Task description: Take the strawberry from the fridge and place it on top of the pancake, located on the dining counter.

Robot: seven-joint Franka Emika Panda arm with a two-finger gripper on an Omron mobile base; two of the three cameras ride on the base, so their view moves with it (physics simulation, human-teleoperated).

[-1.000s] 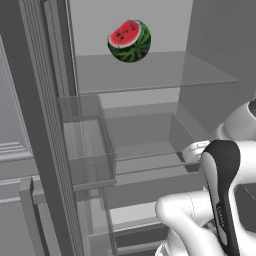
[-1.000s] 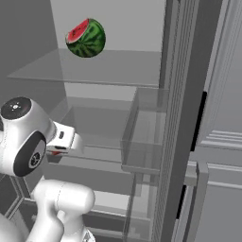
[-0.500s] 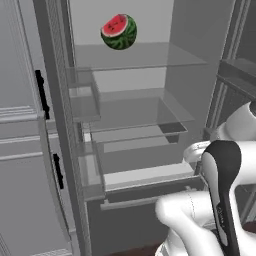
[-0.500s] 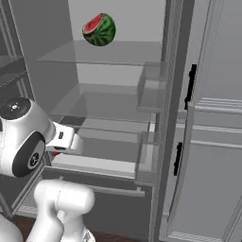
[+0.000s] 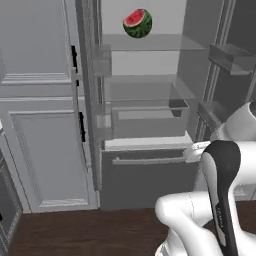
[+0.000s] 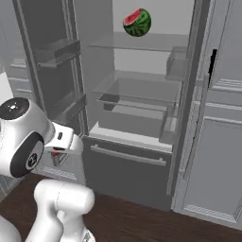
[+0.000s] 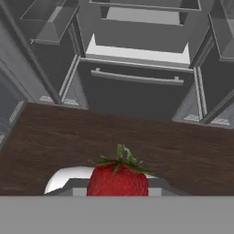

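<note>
Hand view, bottom centre: strawberry [image 7: 118,180] clenched in gripper [image 7: 118,191], fridge [image 7: 137,68] open at top. Carry step; next calls for finding the dining counter and pancake

Watermelon [image 5: 137,23] up high, cut red face showing, green rind below and to the right; also seen at [image 6: 137,22]. Dark wood floor [image 5: 75,232] runs below, also at [image 7: 55,141]. Light grey panelled cabinets [image 5: 42,130] with black handles [image 5: 81,126] stand alongside; more at [image 6: 215,156].
</note>
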